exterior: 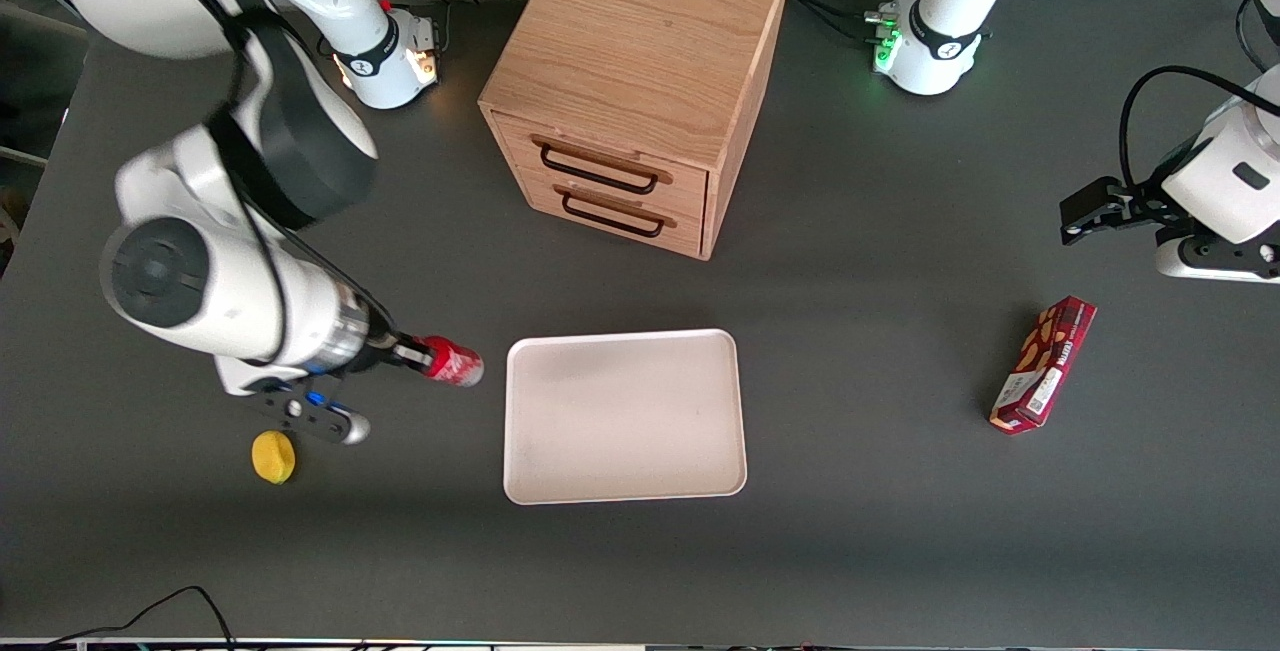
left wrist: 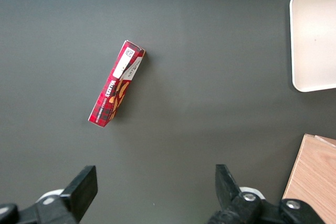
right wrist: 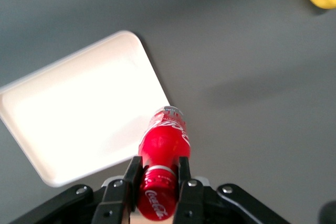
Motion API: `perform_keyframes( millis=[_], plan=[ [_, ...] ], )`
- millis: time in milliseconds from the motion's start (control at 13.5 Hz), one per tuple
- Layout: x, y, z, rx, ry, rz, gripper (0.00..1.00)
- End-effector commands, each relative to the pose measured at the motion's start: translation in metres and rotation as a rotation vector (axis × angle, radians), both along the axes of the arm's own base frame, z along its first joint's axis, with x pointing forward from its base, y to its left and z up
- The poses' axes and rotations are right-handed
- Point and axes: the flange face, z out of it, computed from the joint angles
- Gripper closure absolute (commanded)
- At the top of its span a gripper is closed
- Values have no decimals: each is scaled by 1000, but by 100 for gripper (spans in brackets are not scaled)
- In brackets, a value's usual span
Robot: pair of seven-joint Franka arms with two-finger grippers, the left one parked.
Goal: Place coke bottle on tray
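The coke bottle (exterior: pixel 452 362) is small and red with white lettering. It is held on its side by my gripper (exterior: pixel 420 357), which is shut on its neck and cap end. In the right wrist view the bottle (right wrist: pixel 164 145) sits between the black fingers (right wrist: pixel 131 174), its clear base pointing toward the tray (right wrist: pixel 79 114). The cream-white tray (exterior: pixel 625 416) lies flat on the dark table, just beside the bottle toward the parked arm's end. The bottle hangs over the table close to the tray's rim. The tray's edge also shows in the left wrist view (left wrist: pixel 315 40).
A wooden two-drawer cabinet (exterior: pixel 635 81) stands farther from the front camera than the tray. A yellow lemon-like object (exterior: pixel 273 457) lies near my gripper, nearer the camera. A dark red snack box (exterior: pixel 1043 363) lies toward the parked arm's end.
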Motion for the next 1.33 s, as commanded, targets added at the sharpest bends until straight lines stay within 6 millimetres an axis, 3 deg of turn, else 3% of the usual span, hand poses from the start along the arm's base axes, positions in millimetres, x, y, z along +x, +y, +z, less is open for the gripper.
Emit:
perform_keyframes(
  millis=[0, 296, 444, 519, 593, 667, 741, 889, 963, 1111, 1259],
  plan=[
    [19, 32, -45, -28, -71, -88, 100],
    [32, 58, -103, -26, -151, -144, 100],
    [31, 61, -111, -45, -161, -131, 100],
    [31, 62, -110, -42, -165, -131, 91],
    [31, 62, -111, -41, -166, -130, 10],
    [31, 62, -110, -42, -166, -129, 0],
    [32, 60, -107, -41, -165, -131, 0],
    [24, 60, -78, -29, -147, -121, 0],
    [19, 49, -51, -35, -127, -113, 0],
    [-7, 26, 36, -80, -120, -10, 0],
    [-40, -8, 97, -128, -39, 127, 0]
  ],
)
